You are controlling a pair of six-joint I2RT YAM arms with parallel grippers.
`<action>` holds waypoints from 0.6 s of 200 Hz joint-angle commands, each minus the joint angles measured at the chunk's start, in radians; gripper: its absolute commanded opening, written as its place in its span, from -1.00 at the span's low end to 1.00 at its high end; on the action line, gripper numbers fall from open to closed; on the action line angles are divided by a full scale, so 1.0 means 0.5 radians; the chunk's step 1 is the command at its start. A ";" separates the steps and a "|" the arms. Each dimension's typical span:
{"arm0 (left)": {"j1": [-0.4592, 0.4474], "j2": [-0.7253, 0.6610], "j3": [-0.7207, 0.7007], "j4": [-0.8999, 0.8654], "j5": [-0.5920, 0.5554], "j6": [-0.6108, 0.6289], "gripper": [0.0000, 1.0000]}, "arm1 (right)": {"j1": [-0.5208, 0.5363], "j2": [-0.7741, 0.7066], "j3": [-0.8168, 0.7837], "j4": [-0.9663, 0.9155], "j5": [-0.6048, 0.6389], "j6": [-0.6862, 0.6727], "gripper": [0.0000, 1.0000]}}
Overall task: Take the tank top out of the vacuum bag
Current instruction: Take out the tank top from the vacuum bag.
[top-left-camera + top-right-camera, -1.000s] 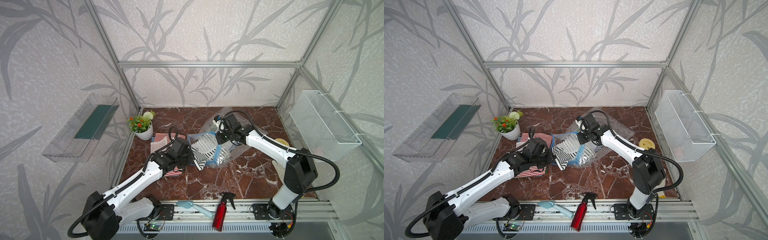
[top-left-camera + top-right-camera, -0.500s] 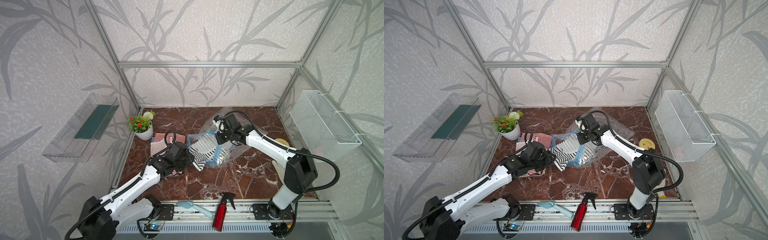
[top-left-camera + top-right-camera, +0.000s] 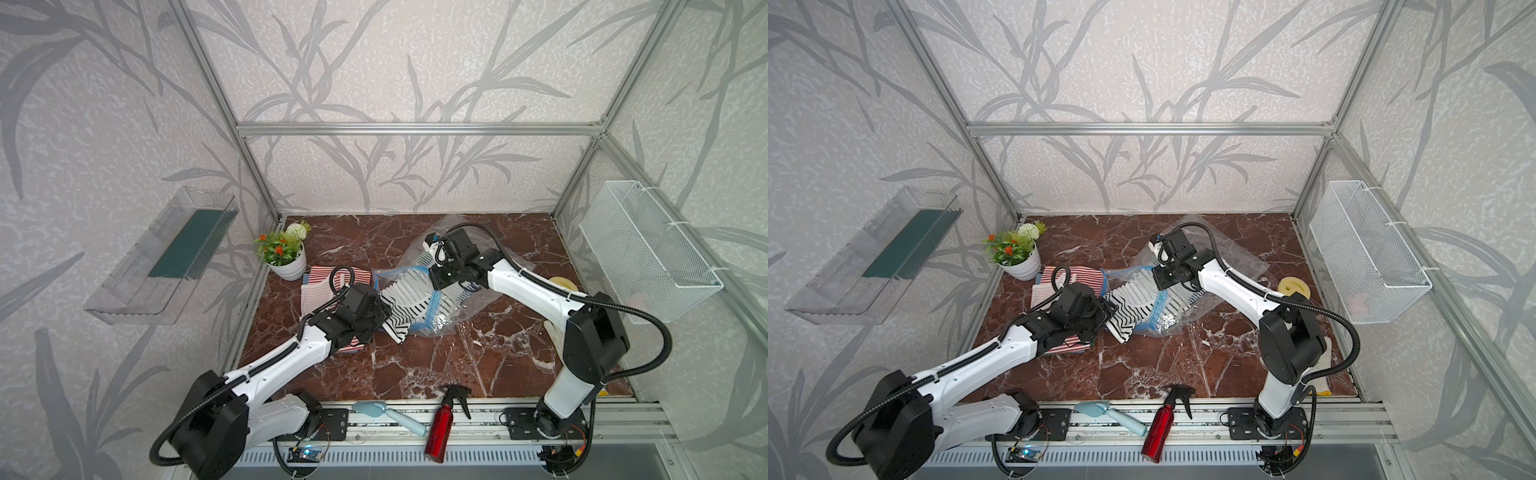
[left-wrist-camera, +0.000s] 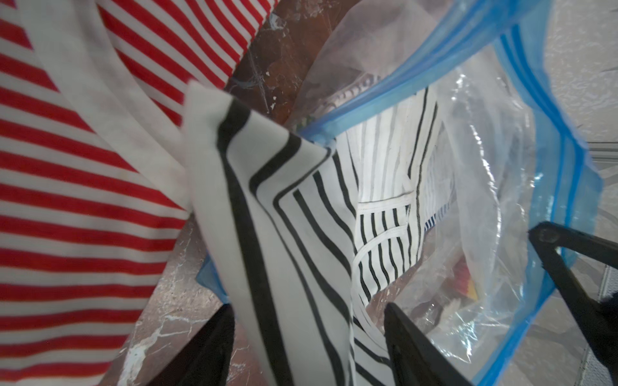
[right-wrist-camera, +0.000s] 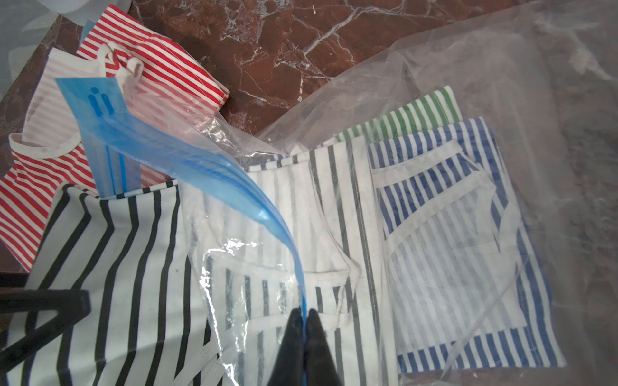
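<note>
A black-and-white striped tank top point(image 3: 399, 309) lies half out of the vacuum bag point(image 3: 442, 322), a clear crinkly bag with a blue zip strip point(image 5: 200, 160). In the left wrist view the tank top point(image 4: 267, 234) runs between the wide-apart jaws of my left gripper point(image 4: 307, 307), which is open and not pinching it. My right gripper point(image 5: 305, 312) is shut on the blue zip strip and holds the bag's mouth up. Both top views show the left gripper point(image 3: 1106, 309) at the tank top's loose end and the right gripper point(image 3: 1158, 282) over the bag.
Blue-striped point(image 5: 451, 234) and green-striped point(image 5: 418, 113) garments lie inside the bag. Red-striped clothes point(image 3: 328, 282) lie by a flower pot point(image 3: 286, 262) at the left. A red spray bottle point(image 3: 442, 424) and a pale blue brush point(image 3: 386, 415) lie at the front rail, a yellow roll point(image 3: 563, 284) at the right.
My left gripper has opened and let go of the tank top, staying at its loose end. The right gripper has kept its hold on the zip strip.
</note>
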 commanded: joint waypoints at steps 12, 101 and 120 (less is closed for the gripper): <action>0.012 0.132 0.059 0.189 0.001 -0.131 0.34 | 0.012 0.005 0.036 -0.007 -0.023 0.005 -1.00; 0.029 0.349 0.260 0.132 -0.021 -0.090 -0.98 | 0.012 -0.005 0.032 0.024 -0.039 -0.015 -1.00; 0.031 0.233 0.281 0.022 -0.052 -0.105 -1.00 | 0.011 -0.017 0.016 0.052 -0.038 -0.026 -1.00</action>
